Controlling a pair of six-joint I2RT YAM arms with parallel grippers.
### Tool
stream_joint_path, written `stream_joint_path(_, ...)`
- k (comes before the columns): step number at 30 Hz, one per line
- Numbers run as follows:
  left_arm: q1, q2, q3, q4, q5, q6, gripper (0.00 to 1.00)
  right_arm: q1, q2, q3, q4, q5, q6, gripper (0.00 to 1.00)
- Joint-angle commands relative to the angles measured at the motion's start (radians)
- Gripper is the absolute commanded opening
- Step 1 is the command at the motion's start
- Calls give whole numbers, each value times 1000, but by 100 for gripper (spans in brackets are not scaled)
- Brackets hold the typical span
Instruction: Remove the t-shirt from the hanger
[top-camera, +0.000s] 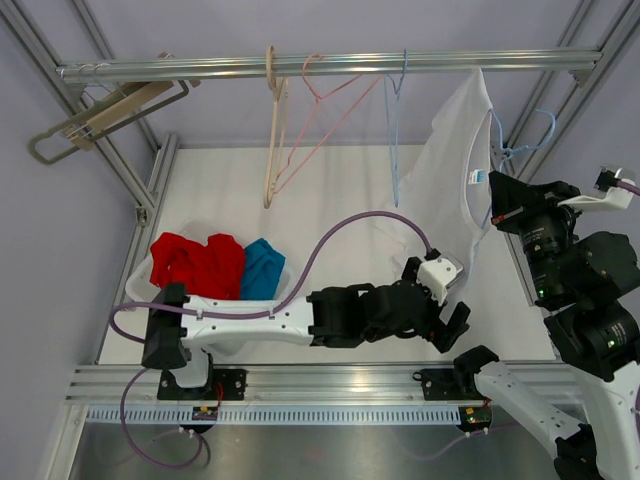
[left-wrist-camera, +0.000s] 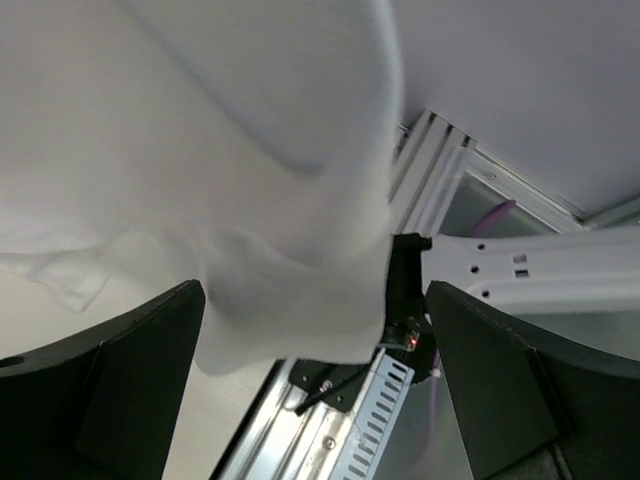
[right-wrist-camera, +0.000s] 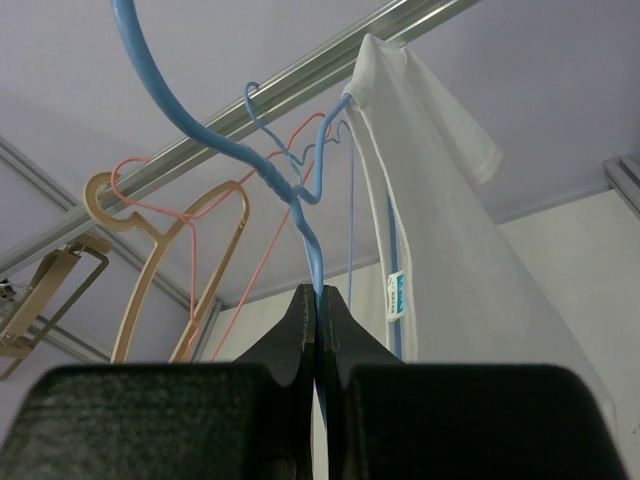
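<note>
One white t-shirt (top-camera: 448, 160) on blue hanger (right-wrist-camera: 317, 265)

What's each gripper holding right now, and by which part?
Right gripper pinches the blue hanger by its thin wire arm. Left gripper holds nothing; open, t-shirt hanging between its jaws.

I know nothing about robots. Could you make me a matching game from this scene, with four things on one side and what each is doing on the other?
1. white t-shirt
2. left gripper
3. right gripper
4. red garment

A. shut on a blue hanger
B. lying in the basket
C. open, with the shirt's hem between its fingers
D. hanging below the rail

Pairs: 1-D, 2-C, 3-A, 4-B
</note>
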Motion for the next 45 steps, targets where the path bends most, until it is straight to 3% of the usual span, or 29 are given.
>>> stream_joint_path(1, -3, 38, 79, 67, -126, 32, 94, 12, -32, 43, 18, -47, 7, 0)
stream_joint_path(2, -4, 46, 88, 66, -120, 42, 84, 12, -38, 40, 18, -49, 7, 0)
stream_joint_path(3, -7, 51, 91, 63, -109, 42, 44, 12, -43, 40, 18, -47, -2, 0)
stream_joint_path(4, -13, 45, 82, 64, -110, 43, 26, 13, -44, 40, 16, -43, -7, 0)
stream_joint_path(7, -61, 3, 18, 64, -121, 65, 0, 13, -31, 38, 37, -30, -28, 0)
stream_joint_path(8, -85, -10, -7, 58, -126, 63, 0, 12, -21, 35, 48, -21, -34, 0)
stream_joint_path(12, -142, -84, -149, 46, -123, 27, 0, 12, 63, 64, 122, -7, -56, 0)
stream_joint_path(16, -178, -109, -304, 30, -112, -46, 0, 12, 137, 212, 146, -12, -68, 0)
stream_joint_path(20, -191, -144, -343, -9, -162, -47, 0, 12, 134, 317, 93, -96, -39, 0)
stream_joint_path(27, -191, -257, -213, 18, -420, 193, 0, 12, -119, 276, -140, -311, 18, 0)
stream_joint_path(29, -185, -261, -190, 137, -495, 329, 0, 12, -188, 299, -188, -336, 19, 0)
stream_joint_path(34, -145, -206, -56, 354, -546, 509, 2, 12, -238, 479, -303, -473, 39, 0)
stream_joint_path(36, -135, -141, -12, 521, -578, 635, 9, 12, -230, 532, -330, -568, 64, 0)
stream_joint_path(38, -122, -53, 65, 680, -599, 754, 29, 12, -225, 581, -338, -653, 90, 0)
stream_joint_path(40, -106, 17, 123, 783, -619, 836, 67, 12, -228, 606, -335, -697, 107, 0)
stream_joint_path(41, -96, 88, 202, 817, -633, 886, 91, 12, -235, 609, -329, -728, 124, 0)
stream_joint_path(42, -89, 123, 247, 814, -638, 901, 98, 12, -238, 612, -325, -740, 133, 0)
stream_joint_path(44, -78, 163, 318, 816, -606, 919, 99, 12, -244, 615, -324, -767, 142, 0)
stream_joint_path(45, -78, 169, 323, 819, -592, 927, 93, 12, -247, 618, -337, -765, 141, 0)
